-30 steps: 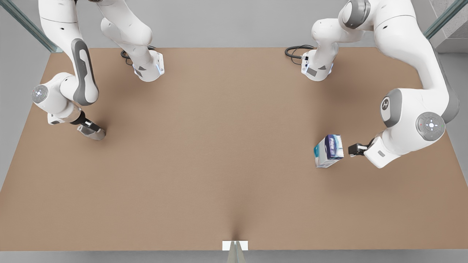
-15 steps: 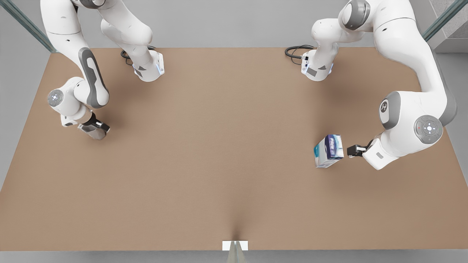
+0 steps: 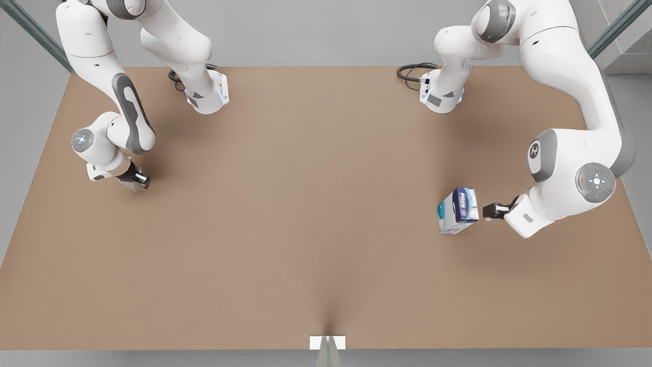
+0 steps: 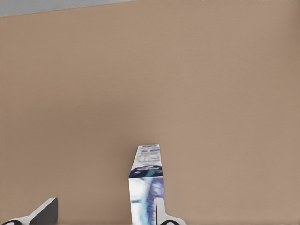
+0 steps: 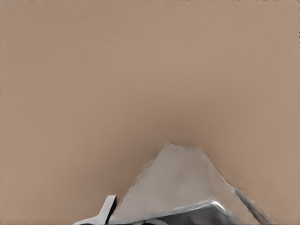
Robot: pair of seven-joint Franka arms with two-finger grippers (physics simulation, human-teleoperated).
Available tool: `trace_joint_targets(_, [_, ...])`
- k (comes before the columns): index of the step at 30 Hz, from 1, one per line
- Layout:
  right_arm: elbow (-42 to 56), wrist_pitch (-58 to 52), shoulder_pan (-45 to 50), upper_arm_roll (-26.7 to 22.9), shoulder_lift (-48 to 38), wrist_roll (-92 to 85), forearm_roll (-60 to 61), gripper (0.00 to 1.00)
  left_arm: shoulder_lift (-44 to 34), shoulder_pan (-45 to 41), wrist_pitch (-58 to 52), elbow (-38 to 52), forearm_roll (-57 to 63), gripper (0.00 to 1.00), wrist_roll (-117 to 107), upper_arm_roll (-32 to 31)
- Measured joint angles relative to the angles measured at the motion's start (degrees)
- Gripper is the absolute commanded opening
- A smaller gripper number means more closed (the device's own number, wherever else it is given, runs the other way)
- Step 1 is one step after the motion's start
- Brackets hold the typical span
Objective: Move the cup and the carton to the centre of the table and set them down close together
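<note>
The carton, printed white, blue and teal, stands on the tan table at the front view's right. My left gripper is open and low beside it, a small gap away. In the left wrist view the carton stands just ahead of one fingertip, not between the two. At the front view's left, my right gripper sits over the silvery-grey cup and seems shut on its rim. In the right wrist view the cup is close, its narrow end towards the table, with one finger at its edge.
Both arm bases stand at the table's far edge, with black cables beside them. A small white bracket sits at the middle of the near edge. Bare tabletop lies between the two grippers.
The right arm's wrist has swung towards the front view's right and further over the cup, which it now mostly hides. The left gripper has crept slightly towards the carton. The carton has not moved.
</note>
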Motion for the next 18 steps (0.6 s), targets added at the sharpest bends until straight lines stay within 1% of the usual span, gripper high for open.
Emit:
trace_joint_targets(10, [0.1, -1.1, 1.3, 0.1, -1.9, -0.5, 0.0, 0.21, -0.5, 0.0, -0.4, 0.1, 0.0, 1.0, 0.0, 0.0])
trace_joint_targets(18, [2.2, -1.2, 13.0, 0.3, -2.8, -0.2, 0.0, 0.21, -0.8, 0.0, -0.4, 0.2, 0.0, 1.0, -0.4, 0.0])
